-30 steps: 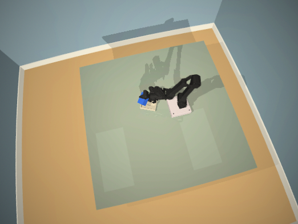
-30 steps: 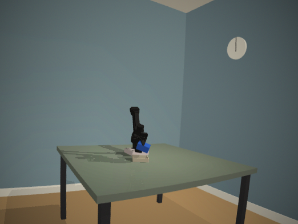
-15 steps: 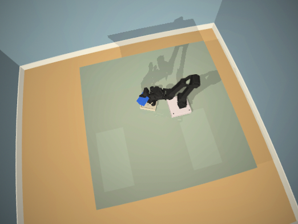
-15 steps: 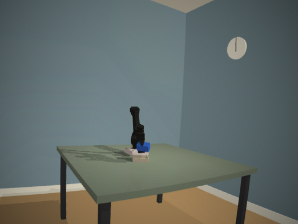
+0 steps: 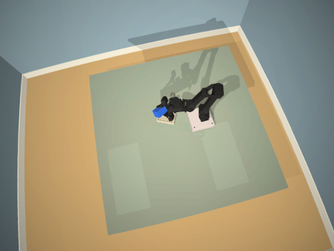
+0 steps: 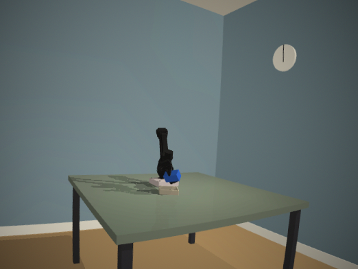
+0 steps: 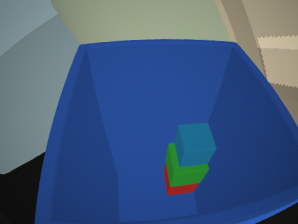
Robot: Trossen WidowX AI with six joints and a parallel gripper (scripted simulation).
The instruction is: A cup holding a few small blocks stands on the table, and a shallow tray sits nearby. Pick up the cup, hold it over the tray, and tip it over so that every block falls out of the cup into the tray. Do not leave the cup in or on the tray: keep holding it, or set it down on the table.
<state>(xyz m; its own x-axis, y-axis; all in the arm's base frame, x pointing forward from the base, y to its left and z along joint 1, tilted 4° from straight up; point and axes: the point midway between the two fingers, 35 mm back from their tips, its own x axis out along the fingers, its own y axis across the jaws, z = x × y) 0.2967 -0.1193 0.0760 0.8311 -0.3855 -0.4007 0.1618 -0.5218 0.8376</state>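
Inside blue cup (image 5: 159, 112) (image 6: 172, 176) (image 7: 161, 85), wrist view only: three blocks (image 7: 187, 159) | pincer (image 5: 167, 113): gripping cup

The square-sided cup (image 5: 159, 112) (image 6: 172, 176) (image 7: 160, 80) is plain blue, and the three small cubic blocks in it are teal (image 7: 196, 144), green (image 7: 188, 175) and red (image 7: 181, 190). The shallow rectangular tray (image 5: 166, 121) (image 6: 168, 193) is beige, the flat rectangular worktop (image 5: 166, 166) (image 6: 206, 213) (image 7: 145, 20) grey-green, with paler rectangular patches showing from above. The jointed arm (image 5: 205, 96) (image 6: 164, 147) is black on a pale pink base (image 5: 194, 127) (image 6: 154, 180).

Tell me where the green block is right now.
In the wrist view, the green block sits inside the blue cup, right of centre, between the light-blue block and the red one.
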